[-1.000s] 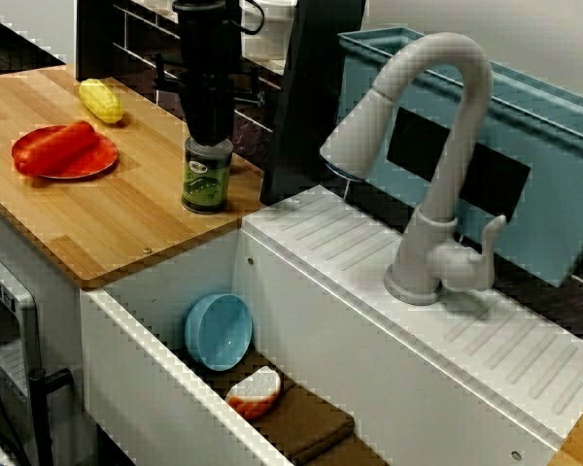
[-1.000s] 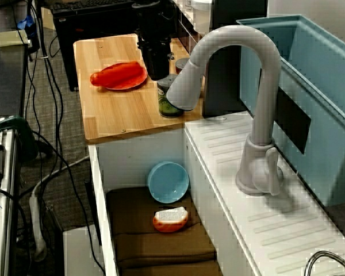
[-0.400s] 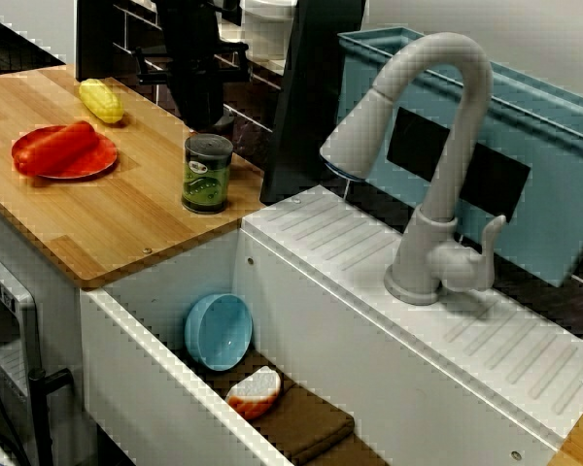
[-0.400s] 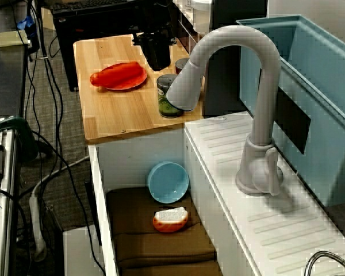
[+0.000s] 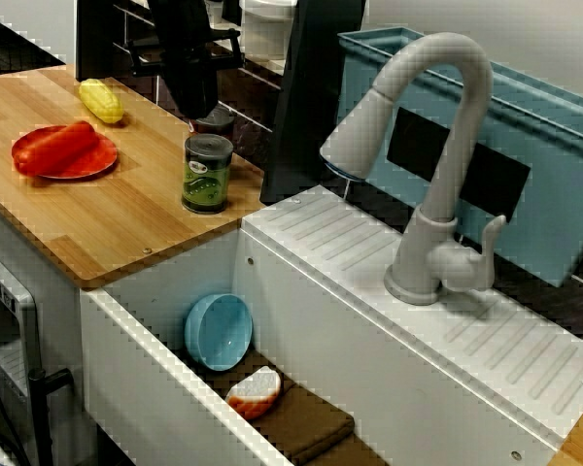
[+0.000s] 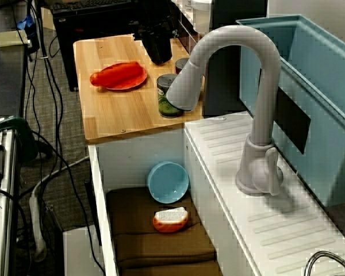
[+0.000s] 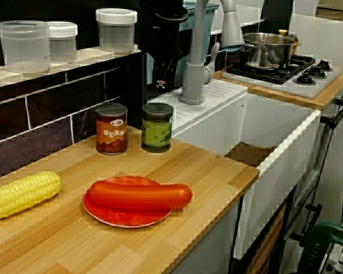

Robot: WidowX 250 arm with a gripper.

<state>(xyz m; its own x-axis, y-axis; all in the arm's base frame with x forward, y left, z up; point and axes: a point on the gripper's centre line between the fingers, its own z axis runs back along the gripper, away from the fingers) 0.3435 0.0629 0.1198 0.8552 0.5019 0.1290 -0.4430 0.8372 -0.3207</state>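
The tool (image 5: pixel 196 99) hung above the counter (image 5: pixel 107 223), up and behind the green can (image 5: pixel 207 173) and apart from it; its jaw opening could not be determined. The green can stood upright near the sink-side counter edge, just beside the brown bean can (image 7: pixel 111 128).

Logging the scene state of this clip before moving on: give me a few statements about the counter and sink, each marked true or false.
1. The green can stands upright on the wooden counter. True.
2. The gripper is clamped on the green can. False: it hangs above and behind it, apart.
3. The blue bowl sits on the counter. False: it lies in the sink, tilted on its side.
4. A sausage lies on the red plate. True.
5. The corn cob lies on the plate. False: it lies on the counter, apart from it.
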